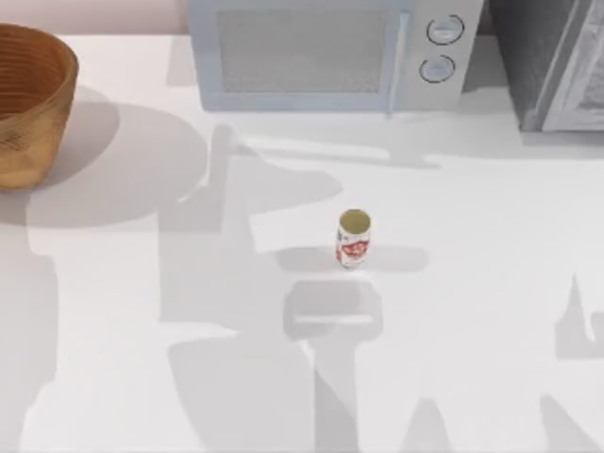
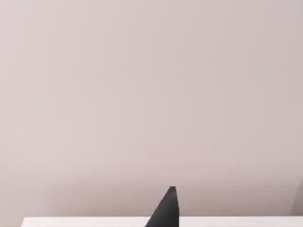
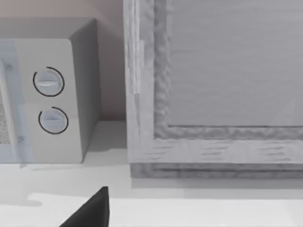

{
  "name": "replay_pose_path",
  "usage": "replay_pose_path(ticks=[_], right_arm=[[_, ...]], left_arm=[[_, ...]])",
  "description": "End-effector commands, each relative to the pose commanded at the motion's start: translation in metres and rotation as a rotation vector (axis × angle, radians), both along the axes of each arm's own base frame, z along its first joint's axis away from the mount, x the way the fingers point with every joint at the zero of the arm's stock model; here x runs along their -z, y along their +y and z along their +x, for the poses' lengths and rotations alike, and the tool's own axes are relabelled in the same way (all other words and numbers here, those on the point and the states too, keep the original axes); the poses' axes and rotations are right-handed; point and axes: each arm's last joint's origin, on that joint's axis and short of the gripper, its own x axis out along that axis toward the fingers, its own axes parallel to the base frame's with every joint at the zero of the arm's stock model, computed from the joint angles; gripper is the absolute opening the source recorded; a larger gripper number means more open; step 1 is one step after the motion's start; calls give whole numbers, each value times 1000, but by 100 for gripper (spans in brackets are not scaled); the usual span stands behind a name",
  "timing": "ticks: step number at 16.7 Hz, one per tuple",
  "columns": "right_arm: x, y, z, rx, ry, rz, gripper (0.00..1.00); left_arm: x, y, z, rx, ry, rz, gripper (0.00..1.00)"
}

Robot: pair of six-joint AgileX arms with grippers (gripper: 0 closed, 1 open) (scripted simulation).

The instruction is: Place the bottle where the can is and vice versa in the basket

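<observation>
A red-and-white can (image 1: 353,239) is seen standing upright near the middle of the worktop (image 1: 472,283), well apart from the woven basket (image 1: 33,104) at the far left edge. What the basket holds is not settled: little of its inside is shown from above, and no bottle can be made out there or on the worktop.

With the can out on the open worktop and the basket's contents hidden, the step in hand cannot be judged; the scene would fit a can lifted out for the swap as well as one waiting to be put in.

A dark fingertip of the left gripper (image 2: 165,210) is shown above the worktop's edge, facing a bare wall; a fingertip of the right gripper (image 3: 92,210) is shown facing the microwave (image 1: 330,52) and a grey cabinet (image 1: 557,61). How far either is open cannot be told, and nothing is seen held.
</observation>
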Motion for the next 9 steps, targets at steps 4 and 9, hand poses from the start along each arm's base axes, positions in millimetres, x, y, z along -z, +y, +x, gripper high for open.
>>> replay_pose_path(ticks=[4,9], right_arm=[[0,0,0,0,0,0,100],[0,0,0,0,0,0,100]], left_arm=[[0,0,0,0,0,0,100],[0,0,0,0,0,0,100]])
